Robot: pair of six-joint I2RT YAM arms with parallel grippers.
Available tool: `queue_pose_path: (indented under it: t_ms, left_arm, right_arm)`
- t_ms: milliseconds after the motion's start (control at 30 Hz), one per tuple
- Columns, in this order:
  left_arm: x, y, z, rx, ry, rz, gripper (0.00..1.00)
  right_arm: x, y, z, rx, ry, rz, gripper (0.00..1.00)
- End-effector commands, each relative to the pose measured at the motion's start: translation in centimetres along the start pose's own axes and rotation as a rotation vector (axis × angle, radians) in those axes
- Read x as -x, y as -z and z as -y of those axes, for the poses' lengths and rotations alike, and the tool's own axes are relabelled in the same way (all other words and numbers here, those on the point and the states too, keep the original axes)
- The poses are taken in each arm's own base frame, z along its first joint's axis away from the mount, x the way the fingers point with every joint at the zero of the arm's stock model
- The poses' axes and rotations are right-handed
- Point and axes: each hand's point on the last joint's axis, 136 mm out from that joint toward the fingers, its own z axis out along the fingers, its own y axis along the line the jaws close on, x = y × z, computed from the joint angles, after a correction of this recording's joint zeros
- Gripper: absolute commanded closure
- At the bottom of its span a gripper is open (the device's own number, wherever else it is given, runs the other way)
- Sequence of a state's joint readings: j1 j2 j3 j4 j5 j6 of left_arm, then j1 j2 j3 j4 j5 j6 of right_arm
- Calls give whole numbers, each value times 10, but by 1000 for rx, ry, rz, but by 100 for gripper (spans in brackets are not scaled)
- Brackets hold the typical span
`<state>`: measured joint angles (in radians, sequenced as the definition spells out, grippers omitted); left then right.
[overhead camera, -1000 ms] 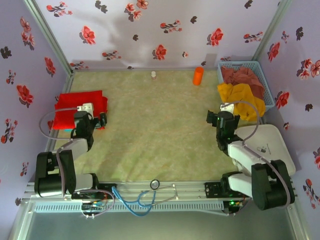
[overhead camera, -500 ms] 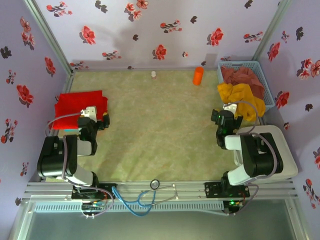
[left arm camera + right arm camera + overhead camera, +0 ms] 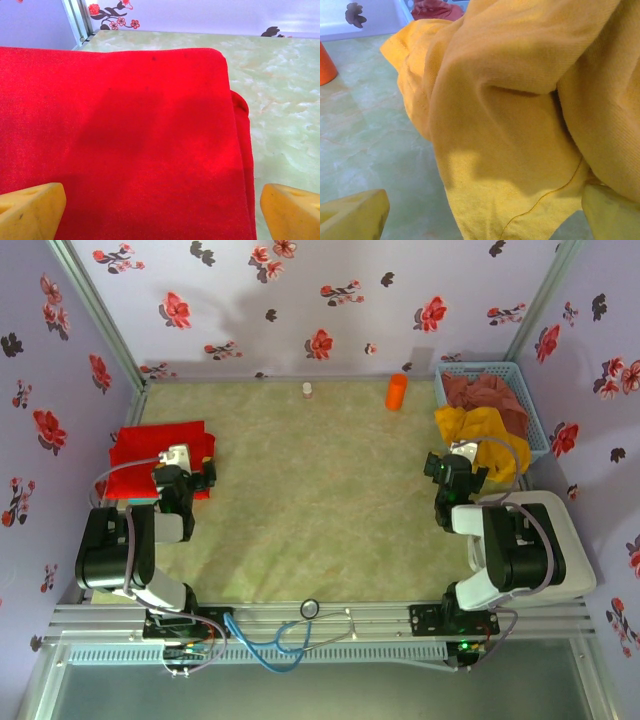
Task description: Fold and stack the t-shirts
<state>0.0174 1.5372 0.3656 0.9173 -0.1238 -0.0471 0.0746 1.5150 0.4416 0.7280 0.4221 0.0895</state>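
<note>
Cloth on both sides: smooth red t-shirts (image 3: 125,130) folded flat under the left gripper (image 3: 160,207), fingers spread, and rumpled yellow knit (image 3: 510,100) spilling from the latticed basket (image 3: 523,370) before the right gripper (image 3: 485,212), fingers likewise spread.

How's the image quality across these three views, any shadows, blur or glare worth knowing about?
Top external: sharp, evenly lit, faint shadows on the back wall. Left wrist: a darker shadow patch crosses the red shirt; the fingertips look soft. Right wrist: the yellow cloth shades its own folds and the table beneath.
</note>
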Motion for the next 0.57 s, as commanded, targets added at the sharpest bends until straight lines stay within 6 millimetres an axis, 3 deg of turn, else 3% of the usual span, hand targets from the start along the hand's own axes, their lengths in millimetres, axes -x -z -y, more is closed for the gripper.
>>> queue_pose_path:
  t_ms: [0,533]
  left_arm:
    - [3,-2,-2,22,10,8,0]
    - [3,-2,-2,23,10,7,0]
  right_arm:
    - [6,-2,0,1,-25,9,1]
    - [5,-3,-2,5,-23,2,1]
